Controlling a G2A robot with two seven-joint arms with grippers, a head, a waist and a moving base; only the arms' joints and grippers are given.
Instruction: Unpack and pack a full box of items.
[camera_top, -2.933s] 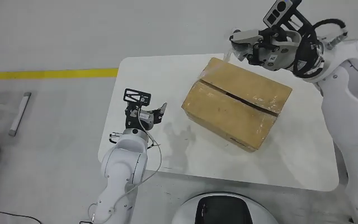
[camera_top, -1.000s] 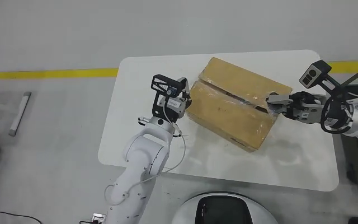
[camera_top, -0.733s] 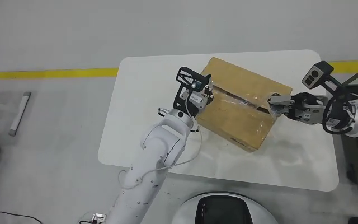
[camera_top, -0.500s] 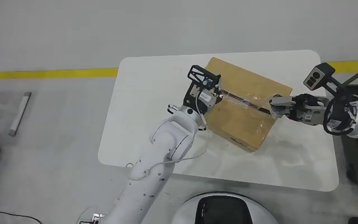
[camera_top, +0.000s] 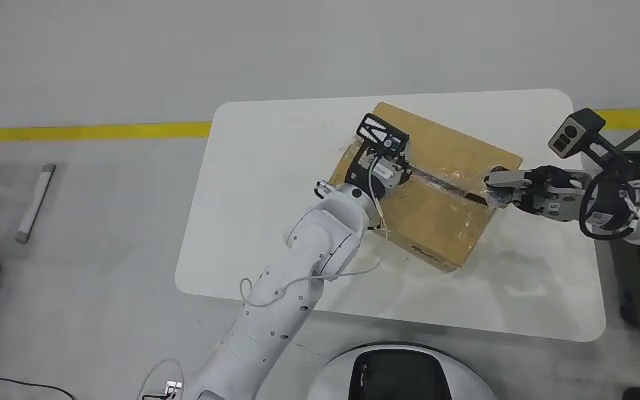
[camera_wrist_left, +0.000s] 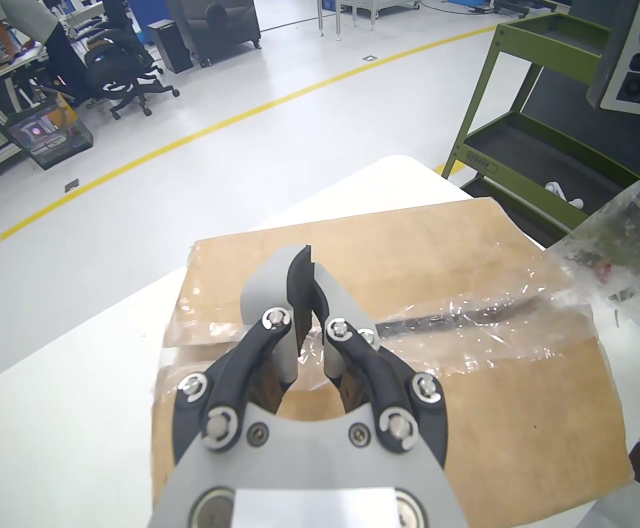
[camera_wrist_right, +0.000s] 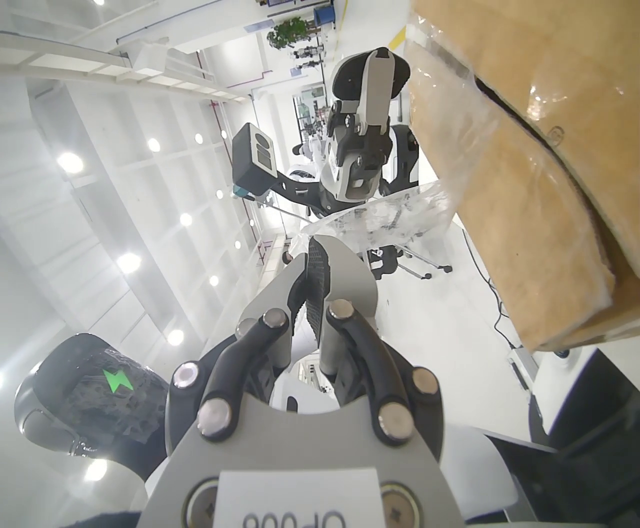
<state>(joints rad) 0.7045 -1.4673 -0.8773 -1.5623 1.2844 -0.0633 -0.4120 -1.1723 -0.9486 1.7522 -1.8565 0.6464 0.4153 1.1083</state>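
Observation:
A brown cardboard box (camera_top: 440, 215) lies slanted on the white table (camera_top: 260, 200). Clear tape (camera_wrist_left: 475, 320) runs along its top seam, wrinkled and partly lifted. My left gripper (camera_top: 388, 168) hangs over the seam near the box's left end, fingers shut (camera_wrist_left: 302, 270) with nothing seen between them. At the box's right end my right gripper (camera_top: 493, 186) is shut on the loose end of the tape strip (camera_wrist_right: 385, 215), which stretches from the box (camera_wrist_right: 525, 150) to its fingertips (camera_wrist_right: 312, 250).
The table has free room left of the box and along its front edge. A green shelf cart (camera_wrist_left: 550, 100) stands just past the table's far corner. A yellow line (camera_top: 100, 130) crosses the floor behind.
The left arm came from the table's left side onto the box top. The right gripper moved from the box's far corner to its right end and has drawn the tape slightly outward.

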